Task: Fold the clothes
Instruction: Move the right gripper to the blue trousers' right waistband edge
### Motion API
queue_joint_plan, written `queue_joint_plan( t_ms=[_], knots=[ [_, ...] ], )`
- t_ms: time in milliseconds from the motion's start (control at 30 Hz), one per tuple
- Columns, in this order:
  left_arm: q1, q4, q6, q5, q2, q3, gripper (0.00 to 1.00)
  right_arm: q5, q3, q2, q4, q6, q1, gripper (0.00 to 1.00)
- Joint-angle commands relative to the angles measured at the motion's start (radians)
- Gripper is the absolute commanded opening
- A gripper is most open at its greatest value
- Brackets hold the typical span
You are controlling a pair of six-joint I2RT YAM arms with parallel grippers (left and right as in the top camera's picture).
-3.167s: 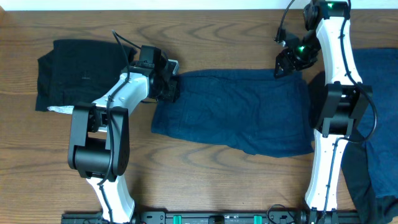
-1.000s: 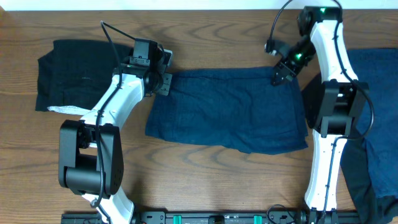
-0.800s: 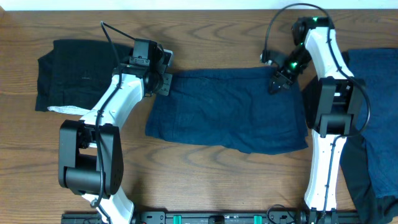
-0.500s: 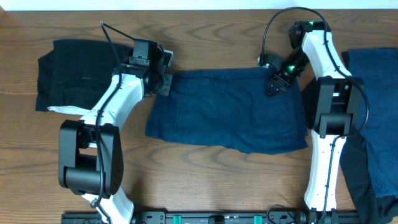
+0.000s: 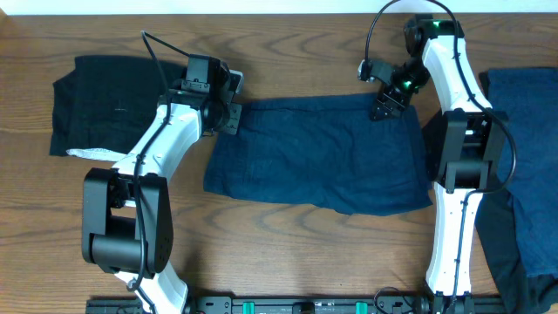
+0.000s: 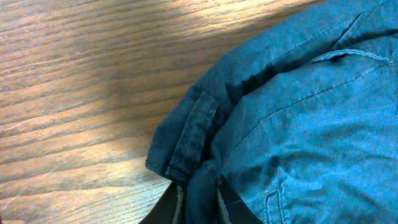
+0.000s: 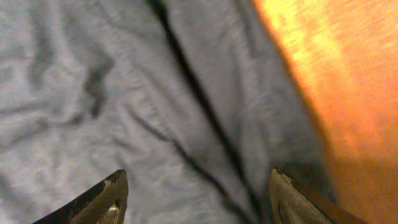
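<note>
The navy garment (image 5: 318,157) lies spread at the table (image 5: 296,52) centre. My right gripper (image 5: 381,109) is open, lowering toward the far right corner; my left gripper (image 5: 230,118) pinches the far left corner. Spreading looks done; folding next.

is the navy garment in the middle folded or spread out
Spread out: the navy garment lies wide on the table as one rectangle, no flap turned over in the overhead view.

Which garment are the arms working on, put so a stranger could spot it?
Look at the middle of the wooden table. The navy blue cloth garment lies spread wide there. The black cloth garment to its left is darker and smaller.
</note>
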Motion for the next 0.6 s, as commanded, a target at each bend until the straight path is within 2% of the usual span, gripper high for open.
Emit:
queue_joint_plan(
  t_ms=[0,433,567],
  knots=[
    [0.001,-0.003,0.003,0.013,-0.022,-0.007,0.15,-0.003,-0.018,0.011,0.023,-0.023,0.006,0.72],
    [0.001,0.002,0.003,0.012,-0.022,-0.007,0.16,0.005,-0.080,0.011,-0.023,-0.023,0.008,0.71],
    [0.001,0.012,0.006,0.012,-0.022,-0.007,0.16,0.031,-0.080,0.011,-0.075,-0.023,0.007,0.66]
  ],
)
